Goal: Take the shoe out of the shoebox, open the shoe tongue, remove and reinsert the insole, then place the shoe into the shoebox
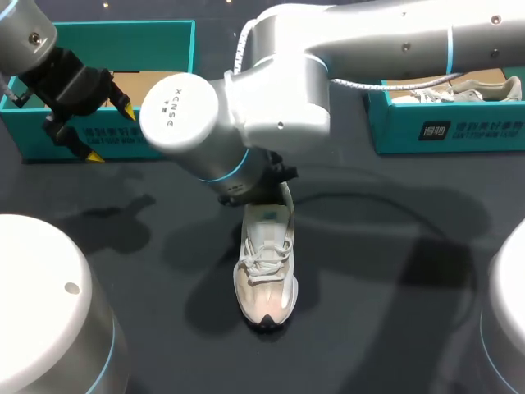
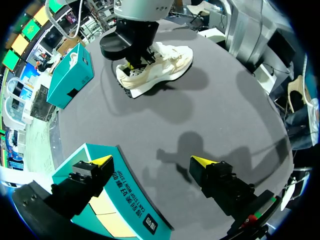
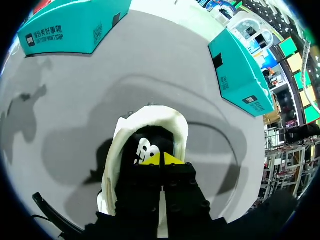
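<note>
1. The shoe (image 1: 267, 275) stands on the dark worktop (image 1: 394, 312) in the middle of the frame, toe toward the lower edge and out of its box. The right arm's jaws (image 3: 160, 159) are down in the heel opening, with the yellow tips pressed together just over the insole (image 3: 143, 148). The tips hide the contact, so it is unclear whether they actually pinch the insole's edge.
2. If they have closed on nothing, a pull would likely leave the insole behind.
3. If they do hold it, nothing steadies the shoe. The left arm's jaws (image 1: 111, 131) hang wide apart over the shoebox (image 1: 148, 41) at the upper left, well apart from the shoe. A pull could therefore lift, drag or tip the whole shoe rather than free the insole.
4. The laces look done up and the tongue sits low. The insole may fold or jam against them on the way out, and the grip could slip.
5. A second box (image 1: 447, 131) at the upper right already holds another shoe (image 1: 455, 89), so the shoe could be put back in the wrong box.
</note>
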`<state>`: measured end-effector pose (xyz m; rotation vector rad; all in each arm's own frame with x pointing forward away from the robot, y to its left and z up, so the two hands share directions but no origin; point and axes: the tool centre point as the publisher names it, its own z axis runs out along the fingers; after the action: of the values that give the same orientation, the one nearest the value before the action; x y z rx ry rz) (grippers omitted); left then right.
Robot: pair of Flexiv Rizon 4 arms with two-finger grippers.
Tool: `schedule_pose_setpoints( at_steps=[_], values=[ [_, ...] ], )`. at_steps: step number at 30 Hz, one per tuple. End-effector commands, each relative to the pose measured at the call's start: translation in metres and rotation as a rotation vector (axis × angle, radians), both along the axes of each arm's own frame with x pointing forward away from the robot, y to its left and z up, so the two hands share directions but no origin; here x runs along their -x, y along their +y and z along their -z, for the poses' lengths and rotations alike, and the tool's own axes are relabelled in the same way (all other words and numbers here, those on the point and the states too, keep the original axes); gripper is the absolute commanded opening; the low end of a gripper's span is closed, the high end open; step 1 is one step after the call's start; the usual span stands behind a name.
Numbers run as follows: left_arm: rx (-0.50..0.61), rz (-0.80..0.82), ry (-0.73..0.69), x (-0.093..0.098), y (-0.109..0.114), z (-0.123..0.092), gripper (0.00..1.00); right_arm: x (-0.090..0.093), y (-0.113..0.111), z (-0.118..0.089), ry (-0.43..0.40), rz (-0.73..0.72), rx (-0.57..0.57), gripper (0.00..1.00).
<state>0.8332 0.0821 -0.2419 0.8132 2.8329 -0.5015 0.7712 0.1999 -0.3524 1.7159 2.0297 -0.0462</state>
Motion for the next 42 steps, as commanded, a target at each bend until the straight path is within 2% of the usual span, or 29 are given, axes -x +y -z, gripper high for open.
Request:
schedule_pose_setpoints(
  at_steps=[1,7,11,19,27,30,37,42],
  values=[
    [-0.002,0.0,-0.001,0.001,0.0,-0.001,1.0,0.004,-0.001,-0.007,-0.024,-0.02,-0.018,0.0],
    [-0.002,0.0,-0.001,0.001,0.0,-0.001,1.0,-0.006,0.001,0.006,-0.015,-0.053,-0.039,0.0],
    [-0.002,0.0,-0.001,0.001,0.0,-0.001,1.0,-0.013,-0.001,0.017,0.022,-0.043,-0.015,0.0],
    [-0.002,0.0,-0.001,0.001,0.0,-0.001,1.0,-0.015,0.001,0.033,0.068,-0.047,-0.038,0.0],
    [-0.002,0.0,-0.001,0.001,0.0,-0.001,1.0,-0.002,0.007,0.004,0.007,-0.039,0.052,0.0],
    [-0.002,0.0,-0.001,0.001,0.0,-0.001,1.0,-0.002,0.005,0.003,0.026,-0.033,0.094,0.0],
    [-0.002,0.0,-0.001,0.001,0.0,-0.001,1.0,-0.007,-0.007,0.018,0.083,-0.018,0.135,0.0],
    [-0.002,0.0,-0.001,0.001,0.0,-0.001,1.0,-0.013,-0.015,0.038,0.138,0.006,0.136,0.0]
  ],
)
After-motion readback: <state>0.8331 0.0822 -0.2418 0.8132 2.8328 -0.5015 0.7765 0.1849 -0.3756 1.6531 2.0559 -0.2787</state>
